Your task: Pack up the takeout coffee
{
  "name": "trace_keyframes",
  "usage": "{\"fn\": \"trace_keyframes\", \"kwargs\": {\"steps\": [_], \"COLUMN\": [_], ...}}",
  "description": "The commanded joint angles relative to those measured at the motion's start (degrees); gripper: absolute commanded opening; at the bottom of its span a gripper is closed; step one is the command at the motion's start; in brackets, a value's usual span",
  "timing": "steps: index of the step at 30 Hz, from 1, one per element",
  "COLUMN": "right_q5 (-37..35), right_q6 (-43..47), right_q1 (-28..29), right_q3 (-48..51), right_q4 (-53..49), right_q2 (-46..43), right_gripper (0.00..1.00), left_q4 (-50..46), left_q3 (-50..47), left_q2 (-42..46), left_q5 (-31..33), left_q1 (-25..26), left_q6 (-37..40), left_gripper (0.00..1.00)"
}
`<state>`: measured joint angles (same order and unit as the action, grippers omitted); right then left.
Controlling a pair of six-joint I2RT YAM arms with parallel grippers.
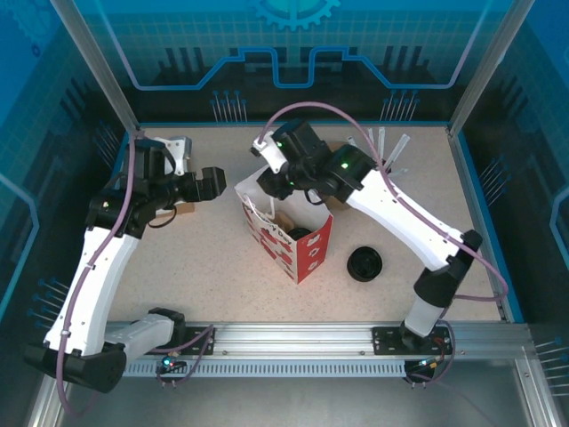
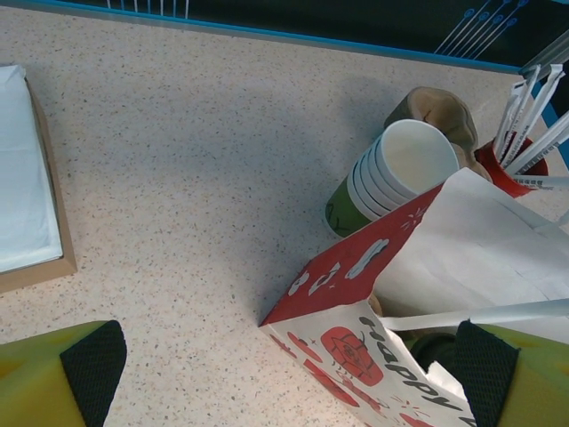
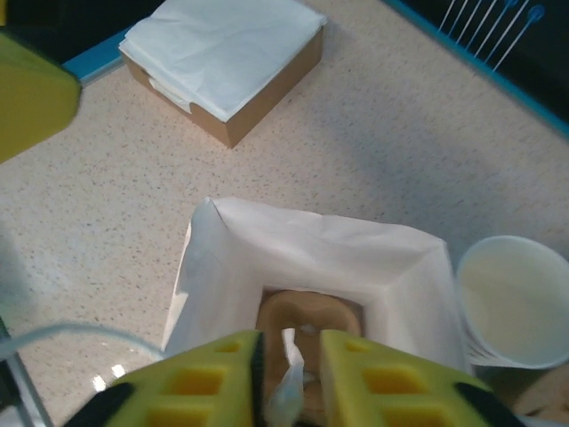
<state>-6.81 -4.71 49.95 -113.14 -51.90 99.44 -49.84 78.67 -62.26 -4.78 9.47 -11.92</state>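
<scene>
A red-and-white paper bag (image 1: pixel 307 253) stands open at the table's middle. Inside it, the round black lid of the takeout coffee (image 1: pixel 300 234) shows from above, and again as a dark shape (image 2: pixel 433 349) past the bag's rim. My right gripper (image 3: pixel 289 356) hangs over the bag's mouth (image 3: pixel 311 249), also visible from the top camera (image 1: pixel 277 185). Its jaws stand a little apart with a thin white paper slip (image 3: pixel 286 387) loose between them, above a brown cardboard carrier (image 3: pixel 307 316) on the bag's floor. My left gripper (image 1: pixel 216 182) is wide open beside the bag's left corner (image 2: pixel 356 267), touching nothing.
A stack of lidless cups (image 2: pixel 404 165) (image 3: pixel 516 298) stands just behind the bag. Wrapped straws in a red holder (image 2: pixel 524 133) are at the back right. A napkin box (image 3: pixel 227 53) (image 2: pixel 22 178) sits back left. Loose black lids (image 1: pixel 365 264) lie right of the bag.
</scene>
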Motion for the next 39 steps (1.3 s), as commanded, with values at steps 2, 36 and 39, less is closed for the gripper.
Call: {"fn": "trace_keyframes", "kwargs": {"steps": [2, 36, 39], "right_q5": [2.61, 5.7, 5.1], "right_q6": [-0.07, -16.37, -16.08], "right_q1": [-0.6, -23.65, -24.01], "right_q3": [-3.5, 25.8, 27.46], "right_q4": [-2.13, 8.48, 8.14], "right_q2": [0.63, -36.34, -37.5], "right_gripper": [0.35, 0.84, 0.84], "left_q4": [-3.84, -7.02, -7.22], "left_q3": [3.35, 11.63, 13.9], "left_q2": [-1.6, -39.14, -42.32], "left_q5": [-1.26, 11.32, 10.0], "left_q1": [-1.78, -18.71, -19.23], "left_q6": [0.83, 17.18, 17.61], "left_gripper": [0.99, 0.56, 0.51]}}
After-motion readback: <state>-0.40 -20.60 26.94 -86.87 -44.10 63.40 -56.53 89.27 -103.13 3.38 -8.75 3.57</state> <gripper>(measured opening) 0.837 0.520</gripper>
